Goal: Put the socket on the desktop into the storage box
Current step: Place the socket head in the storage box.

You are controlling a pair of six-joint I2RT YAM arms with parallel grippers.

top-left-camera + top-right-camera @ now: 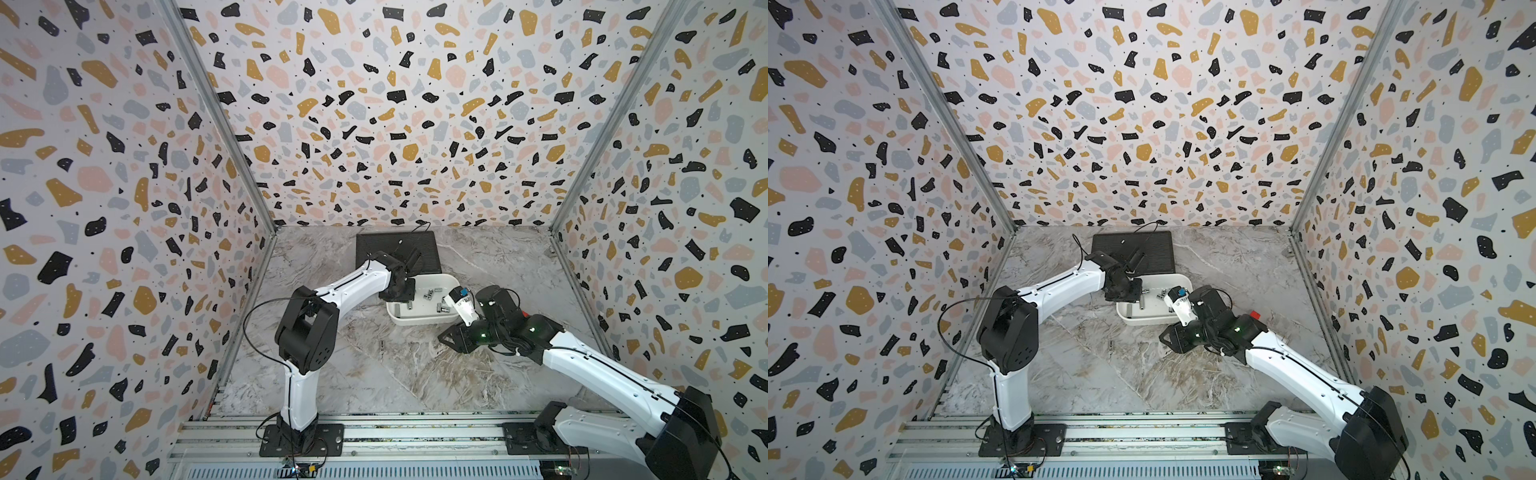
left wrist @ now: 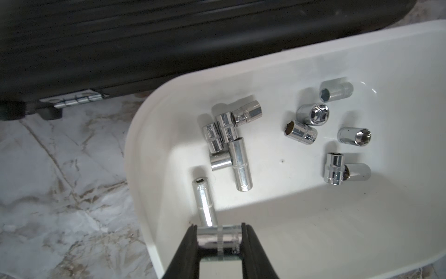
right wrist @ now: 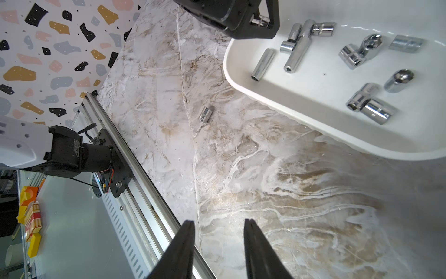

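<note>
Box before case, mid-worktop

On the worktop (image 1: 374,374) a case (image 1: 430,248) lies at the back, with the storage box (image 1: 415,322) just before it. Several sockets (image 2: 240,166) lie in the box. A held socket (image 2: 210,238) sits clamped in the left gripper (image 2: 219,233) above the box's left end. A loose socket (image 3: 205,114) lies on the worktop before the box, toward the left arm's base.

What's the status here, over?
Left gripper shut on socket over the storage box. Right gripper open, empty. One loose socket on the desktop, nothing blocking it.
</note>
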